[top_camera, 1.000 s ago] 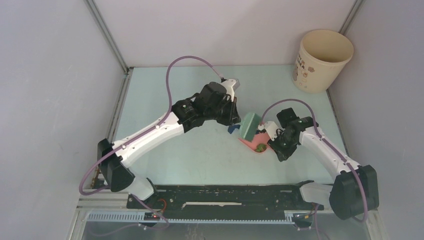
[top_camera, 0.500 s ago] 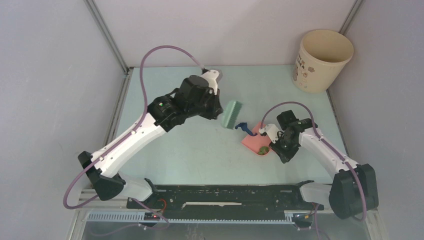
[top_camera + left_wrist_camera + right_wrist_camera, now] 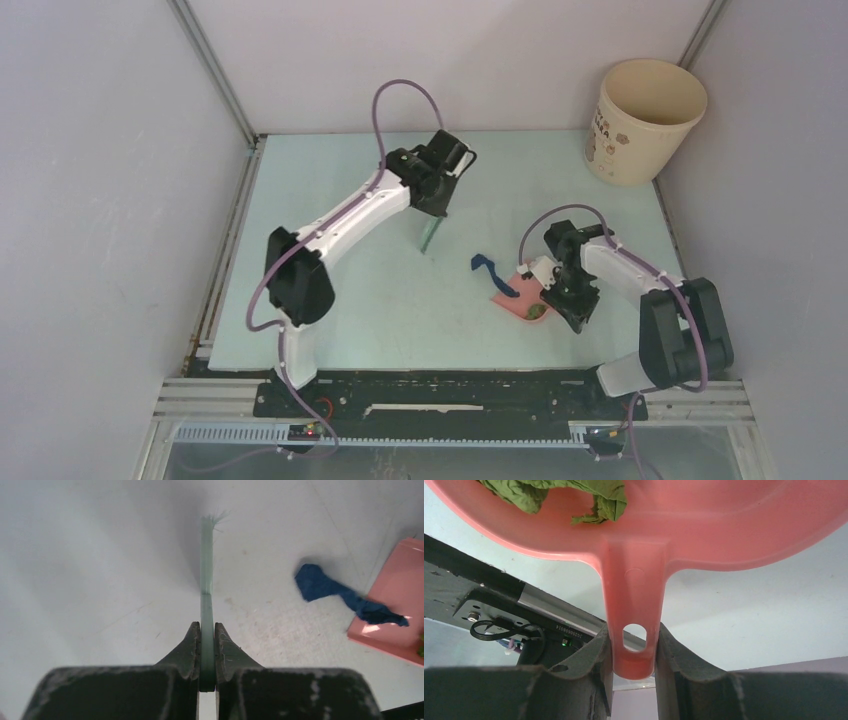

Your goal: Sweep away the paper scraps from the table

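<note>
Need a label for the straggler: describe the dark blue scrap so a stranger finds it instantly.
On the mint-green table, find the pink dustpan right of centre. The dark blue scrap is the twisted strip lying across its open edge, mostly on the table. Unlike the crumpled green scrap deep in the pan, it is long, blue and not fully in.

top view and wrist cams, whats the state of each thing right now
left gripper, shut on green brush
green brush, held edge-on, apart from dark blue scrap
right gripper, shut on pink dustpan handle
pink dustpan, held, green scrap inside
dark blue scrap, half on table, half on dustpan lip
bucket, upright
</note>
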`<state>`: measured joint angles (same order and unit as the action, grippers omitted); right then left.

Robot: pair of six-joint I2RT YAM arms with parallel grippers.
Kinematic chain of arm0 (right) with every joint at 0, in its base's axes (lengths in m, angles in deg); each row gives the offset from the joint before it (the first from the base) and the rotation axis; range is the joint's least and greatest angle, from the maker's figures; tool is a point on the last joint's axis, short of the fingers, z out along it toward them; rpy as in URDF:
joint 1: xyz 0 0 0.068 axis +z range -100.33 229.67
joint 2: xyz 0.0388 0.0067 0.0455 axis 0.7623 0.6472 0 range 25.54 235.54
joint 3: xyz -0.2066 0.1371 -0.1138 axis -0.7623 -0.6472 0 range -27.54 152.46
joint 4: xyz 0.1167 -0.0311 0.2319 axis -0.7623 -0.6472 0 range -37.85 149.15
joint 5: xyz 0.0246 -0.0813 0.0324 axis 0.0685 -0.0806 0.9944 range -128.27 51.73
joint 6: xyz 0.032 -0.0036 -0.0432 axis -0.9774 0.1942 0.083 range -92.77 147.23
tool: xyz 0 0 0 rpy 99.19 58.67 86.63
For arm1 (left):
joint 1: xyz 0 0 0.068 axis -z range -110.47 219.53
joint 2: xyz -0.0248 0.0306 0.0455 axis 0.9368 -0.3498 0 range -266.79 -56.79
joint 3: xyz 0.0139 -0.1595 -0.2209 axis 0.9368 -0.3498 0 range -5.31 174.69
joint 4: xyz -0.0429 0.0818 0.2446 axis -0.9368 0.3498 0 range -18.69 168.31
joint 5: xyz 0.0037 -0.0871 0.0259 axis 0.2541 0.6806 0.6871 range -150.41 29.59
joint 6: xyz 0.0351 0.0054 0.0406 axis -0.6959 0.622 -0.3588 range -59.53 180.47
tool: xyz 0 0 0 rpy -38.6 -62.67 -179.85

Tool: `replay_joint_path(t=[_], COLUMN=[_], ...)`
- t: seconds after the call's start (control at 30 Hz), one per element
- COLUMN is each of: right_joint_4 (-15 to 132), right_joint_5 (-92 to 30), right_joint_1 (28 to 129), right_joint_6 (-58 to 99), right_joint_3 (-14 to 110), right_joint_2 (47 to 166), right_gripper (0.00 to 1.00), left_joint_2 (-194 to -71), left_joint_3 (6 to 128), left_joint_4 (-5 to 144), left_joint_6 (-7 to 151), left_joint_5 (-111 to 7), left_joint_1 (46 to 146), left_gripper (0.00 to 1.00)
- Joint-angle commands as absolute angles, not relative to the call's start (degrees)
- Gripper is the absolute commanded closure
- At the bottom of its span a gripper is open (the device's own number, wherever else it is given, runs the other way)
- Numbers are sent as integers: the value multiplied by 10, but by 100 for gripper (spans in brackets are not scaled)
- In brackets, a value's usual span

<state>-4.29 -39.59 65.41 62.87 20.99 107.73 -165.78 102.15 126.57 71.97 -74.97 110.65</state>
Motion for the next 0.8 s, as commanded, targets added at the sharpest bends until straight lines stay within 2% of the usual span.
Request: replay_joint_path(t=[0.0, 0.23, 0.37, 0.77], right_joint_4=[-39, -24, -14, 5], right_joint_5=[-402, -372, -361, -268], right_joint_1=[652, 645, 645, 610], right_joint_6=[624, 620, 617, 629], right_joint_3=[238, 250, 251, 243], right_joint_2=[1102, 1132, 1136, 1065], right_gripper=[100, 100, 100, 100], left_joint_2=[-1711, -1686, -1620, -1547], left_joint_3=[1108, 1047, 965, 954], left_joint_4=[1273, 1175, 1084, 1066], left_joint_6=[710, 795, 854, 864], left_joint_5=[-642, -404, -340, -432], left_joint_1=[1110, 1126, 1129, 1125], left_gripper=[100, 100, 100, 100])
